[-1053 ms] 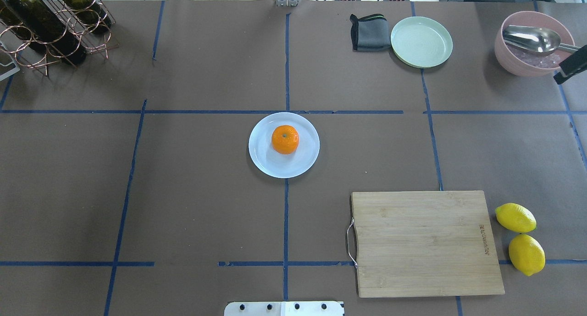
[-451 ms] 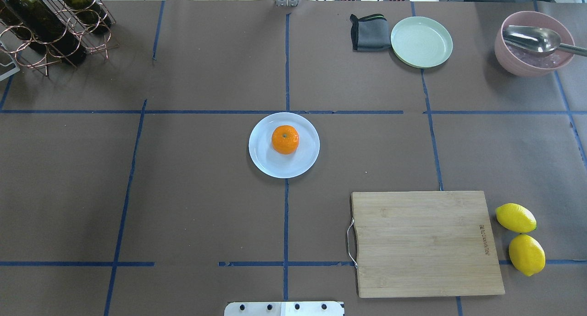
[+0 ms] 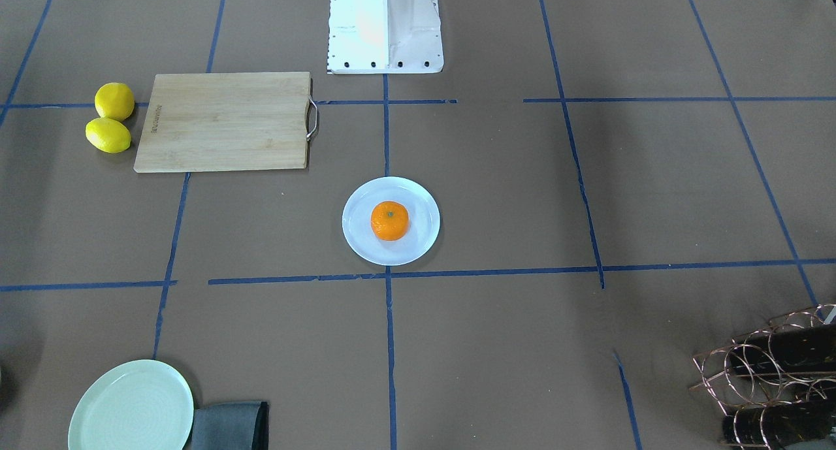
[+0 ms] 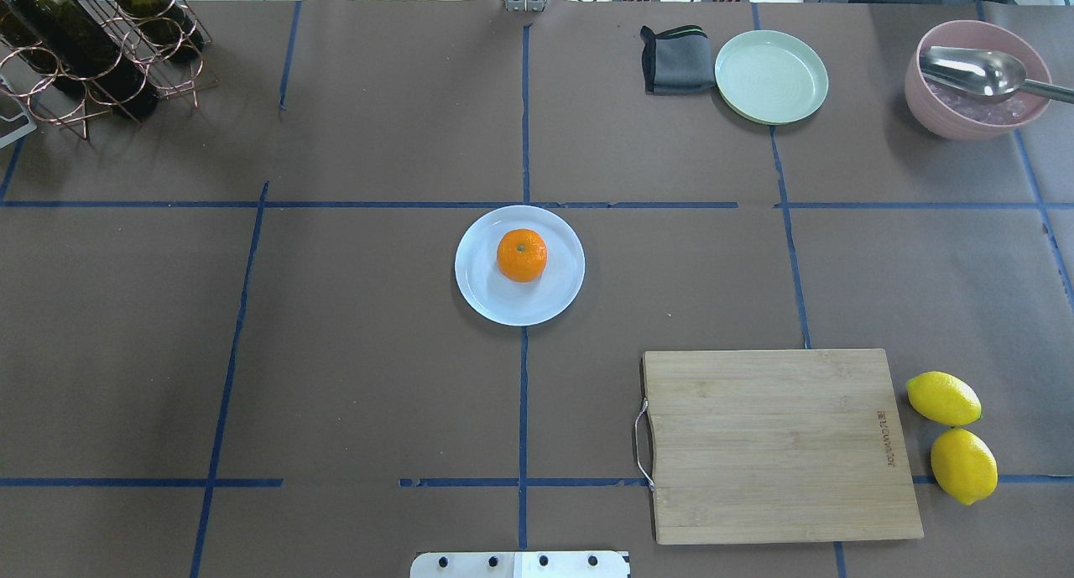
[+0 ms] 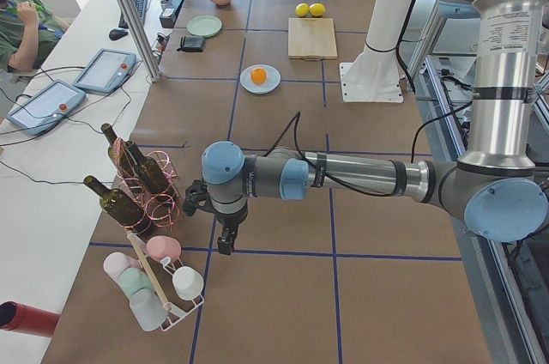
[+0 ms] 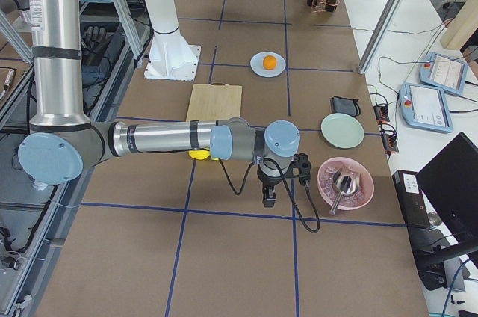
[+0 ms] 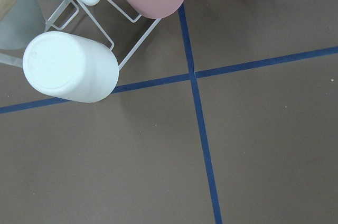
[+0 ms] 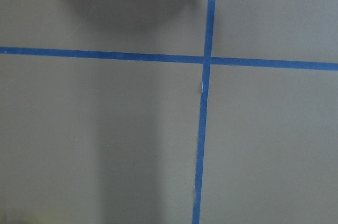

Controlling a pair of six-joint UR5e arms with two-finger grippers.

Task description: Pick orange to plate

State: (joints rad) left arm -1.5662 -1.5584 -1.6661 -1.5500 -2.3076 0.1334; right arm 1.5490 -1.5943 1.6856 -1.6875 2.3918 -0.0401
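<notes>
Orange [image 4: 521,255] sat on the pale bluish-white plate [image 4: 554,303] at mid-table, stem dimple up. It lay wholly inside the rim, a little toward the plate's far edge in the overhead view. Nothing touched it.

Left gripper [image 5: 224,246] hung over bare table at the robot's left end, near the cup rack [image 5: 159,282] and the wine-bottle rack [image 5: 137,179]. Right gripper [image 6: 267,200] hung at the right end, near the pink bowl [image 6: 345,185]. Both were well apart from the plate. Neither appeared in the overhead or front view, and the wrist cameras showed brown paper, blue tape, the cup rack and the pink bowl's rim, no fingers. Whether the fingers were spread or closed: could not tell, for either arm.

Judgement: placement looked complete, with the fruit on target, at rest and released. No task step appeared to be left. The two lemons [image 4: 944,398] beside the cutting board [image 4: 780,444] and the green plate [image 4: 770,76] at far right played no part.
</notes>
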